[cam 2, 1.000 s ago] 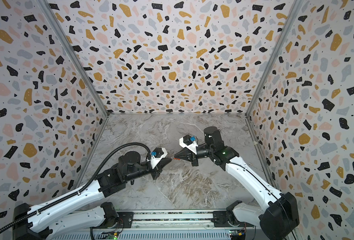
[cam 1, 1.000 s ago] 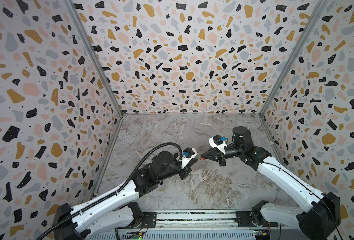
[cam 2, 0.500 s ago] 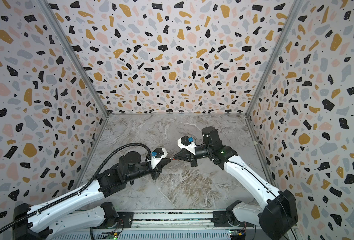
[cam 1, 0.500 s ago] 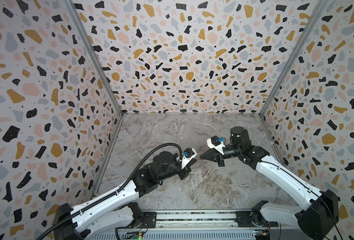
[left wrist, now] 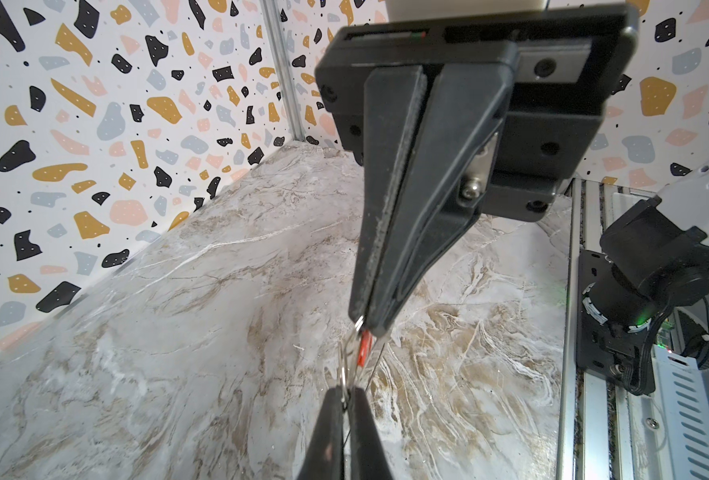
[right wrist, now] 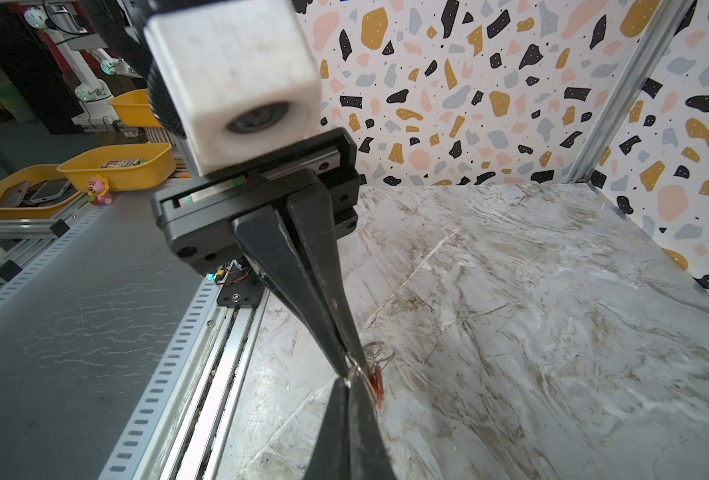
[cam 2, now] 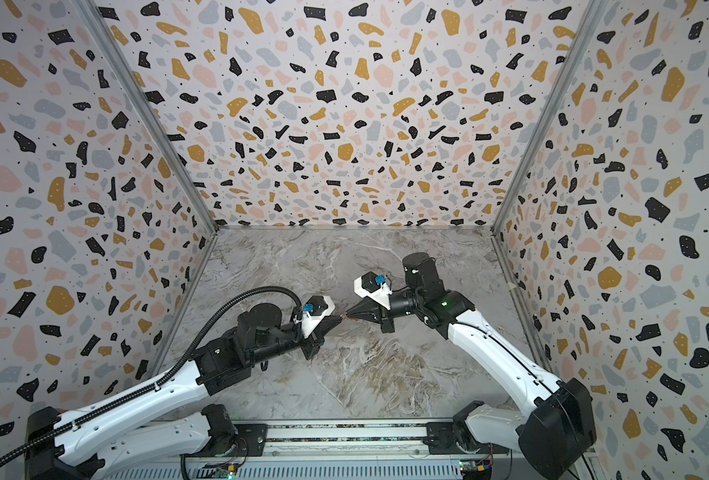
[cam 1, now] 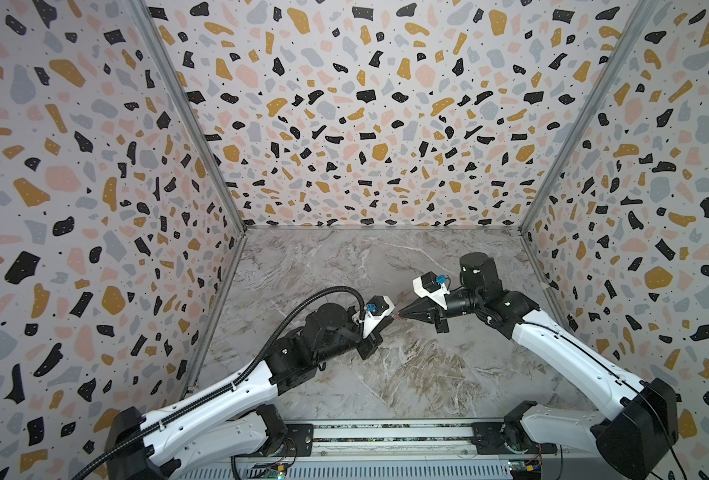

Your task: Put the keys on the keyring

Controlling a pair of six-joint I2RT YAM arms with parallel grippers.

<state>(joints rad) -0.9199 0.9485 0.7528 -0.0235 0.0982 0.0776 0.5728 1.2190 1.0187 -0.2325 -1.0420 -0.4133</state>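
**A:** Where is the keyring right now?

**B:** I am holding the keyring up above the middle of the table. My left gripper is squeezing one end of it, jaws pressed tight together.

**A:** And your other arm?

**B:** My right gripper is pointing tip to tip at the left one, above the table's middle too. Its jaws are pinching a red-tagged key, which is hanging just beside the keyring.

**A:** Is the key going on?

**B:** I cannot tell; it is too small.
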